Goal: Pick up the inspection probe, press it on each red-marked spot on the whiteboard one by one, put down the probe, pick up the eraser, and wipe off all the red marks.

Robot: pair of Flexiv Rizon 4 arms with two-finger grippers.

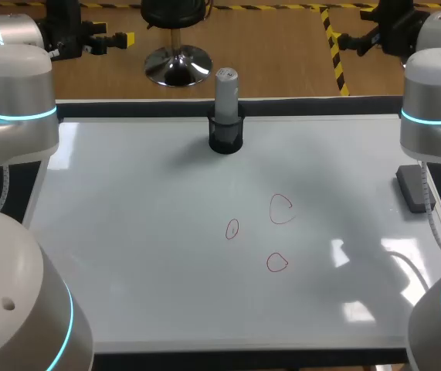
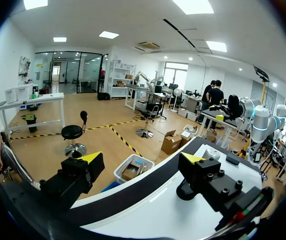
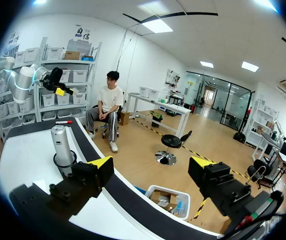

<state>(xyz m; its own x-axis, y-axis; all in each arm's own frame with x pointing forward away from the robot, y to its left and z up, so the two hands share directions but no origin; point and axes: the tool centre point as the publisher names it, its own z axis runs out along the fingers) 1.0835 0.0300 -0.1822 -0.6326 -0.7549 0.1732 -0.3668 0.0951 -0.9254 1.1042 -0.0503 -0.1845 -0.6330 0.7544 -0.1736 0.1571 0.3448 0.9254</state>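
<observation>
The grey inspection probe (image 1: pixel 226 97) stands upright in a black holder (image 1: pixel 225 137) at the far middle of the whiteboard (image 1: pixel 143 255). Three red outlines are drawn right of centre: one (image 1: pixel 232 229), one (image 1: pixel 281 209) and one (image 1: pixel 277 263). The dark grey eraser (image 1: pixel 415 188) lies at the board's right edge. The head view shows arm links, with both grippers in it. My left gripper (image 2: pixel 141 159) is open and empty over the board's edge. My right gripper (image 3: pixel 152 162) is open and empty too, with the probe (image 3: pixel 61 142) standing beyond one of its fingers.
A black rim (image 1: pixel 313 106) runs along the whiteboard's far edge. My arms' bulky grey links stand at the left (image 1: pixel 11 100) and right (image 1: pixel 435 108) sides of the board.
</observation>
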